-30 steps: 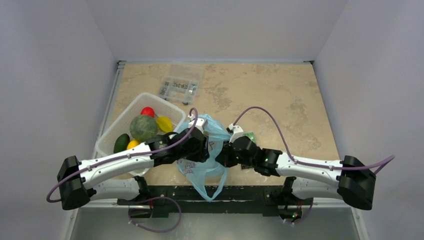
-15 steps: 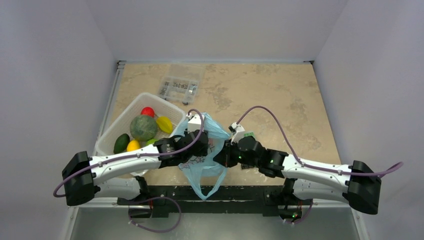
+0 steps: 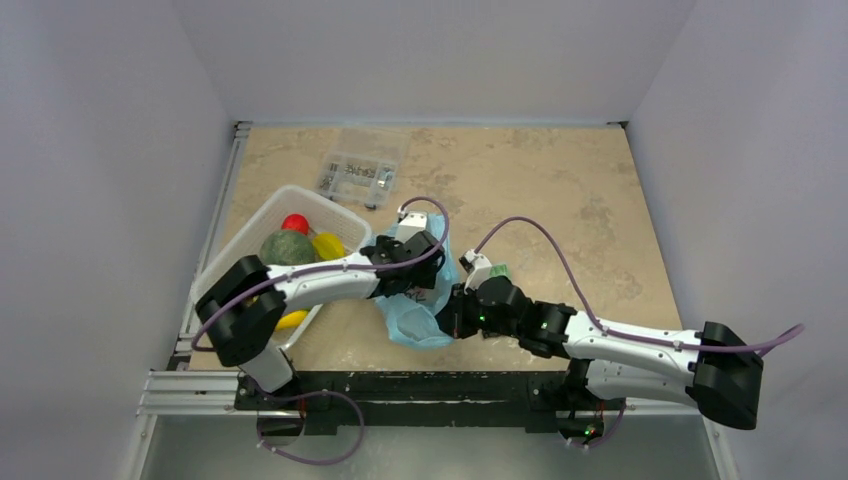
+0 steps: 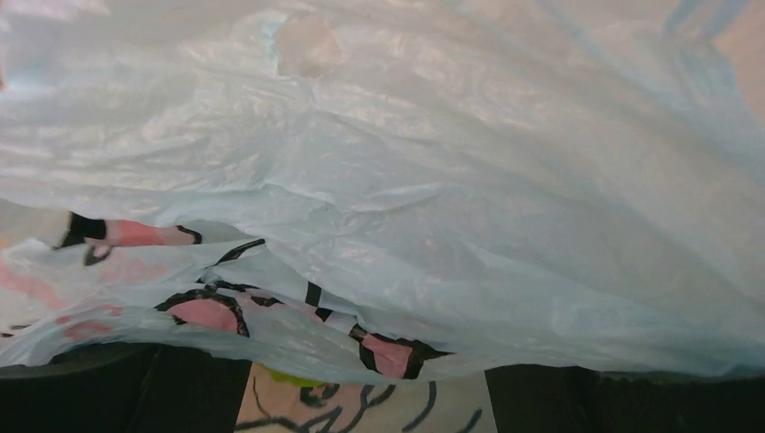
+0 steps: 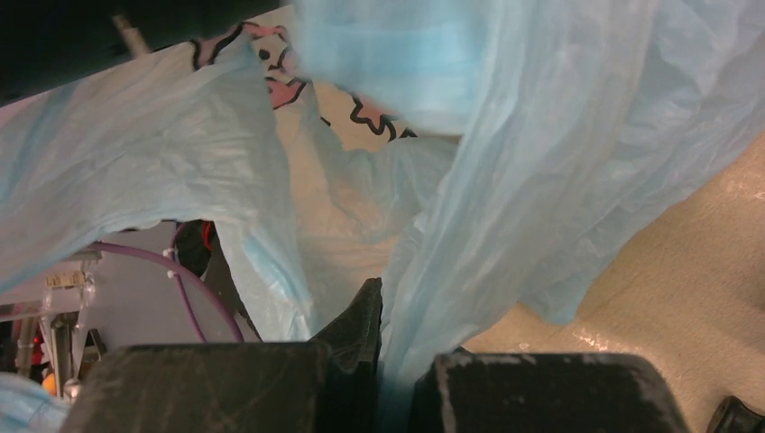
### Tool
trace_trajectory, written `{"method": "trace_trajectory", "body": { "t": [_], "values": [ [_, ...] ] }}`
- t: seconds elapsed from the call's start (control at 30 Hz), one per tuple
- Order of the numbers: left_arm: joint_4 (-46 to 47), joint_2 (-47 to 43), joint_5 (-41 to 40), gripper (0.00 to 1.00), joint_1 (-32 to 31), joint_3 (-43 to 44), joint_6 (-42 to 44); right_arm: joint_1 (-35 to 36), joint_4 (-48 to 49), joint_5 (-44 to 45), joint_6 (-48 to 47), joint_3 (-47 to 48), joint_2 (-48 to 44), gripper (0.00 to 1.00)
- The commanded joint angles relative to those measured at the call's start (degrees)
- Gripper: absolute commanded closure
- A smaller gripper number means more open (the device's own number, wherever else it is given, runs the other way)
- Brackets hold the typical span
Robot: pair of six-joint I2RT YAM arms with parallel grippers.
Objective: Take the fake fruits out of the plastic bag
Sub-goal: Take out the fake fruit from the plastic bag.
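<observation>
The light-blue plastic bag point(image 3: 420, 322) lies crumpled on the table between my two grippers. It fills the left wrist view point(image 4: 406, 180), printed side low in the frame, and hangs across the right wrist view point(image 5: 523, 135). My left gripper point(image 3: 405, 282) reaches down into the bag's far side; its jaws point(image 4: 370, 397) stand wide apart with bag film draped over them. A yellow-green bit point(image 4: 289, 377) shows under the film. My right gripper point(image 3: 452, 312) is shut on a fold of the bag point(image 5: 397, 356). Any fruit inside the bag is hidden.
A white mesh basket point(image 3: 240, 255) at the left holds a red fruit point(image 3: 294, 222), a dark green one point(image 3: 285, 248) and a yellow one point(image 3: 328, 245). A clear compartment box point(image 3: 362, 168) stands at the back. A small green object point(image 3: 500, 270) lies beside the right wrist.
The left arm swung away from me and stretched out, its gripper moving right and far. The bag was drawn up off the front edge onto the table. The right gripper kept its hold.
</observation>
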Motion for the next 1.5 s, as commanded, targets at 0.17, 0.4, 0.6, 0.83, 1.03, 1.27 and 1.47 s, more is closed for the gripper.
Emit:
{"method": "trace_trajectory", "body": {
  "t": [0.17,0.4,0.6,0.83,1.03,1.27,1.47],
  "values": [
    [1.74,11.86,5.28,0.44,2.07,7.22,3.34,0.32,1.14,-0.21,0.26,-0.53,-2.29,1.00],
    [-1.51,10.31,8.87,0.71,2.07,7.83,5.75,0.29,-0.24,1.28,0.05,-0.70,-2.30,1.00],
    [-2.01,-0.19,12.41,0.76,2.07,4.83,8.50,0.33,-0.23,2.09,-0.80,-0.34,0.03,1.00],
    [-3.00,-13.21,20.67,0.75,2.07,3.03,8.14,0.34,0.08,3.66,-1.36,0.66,3.60,1.00],
    [-5.34,-22.26,26.48,0.76,2.07,-0.39,5.94,0.37,-2.12,8.62,-0.24,2.79,1.75,1.00],
    [-14.80,-35.53,28.67,0.77,2.06,-2.33,6.16,0.30,-4.32,10.63,1.49,2.50,-0.17,1.00],
    [-35.79,-43.28,9.89,0.91,2.14,3.53,5.76,0.30,-4.06,10.66,2.02,1.16,-0.35,1.00]
  ]
}}
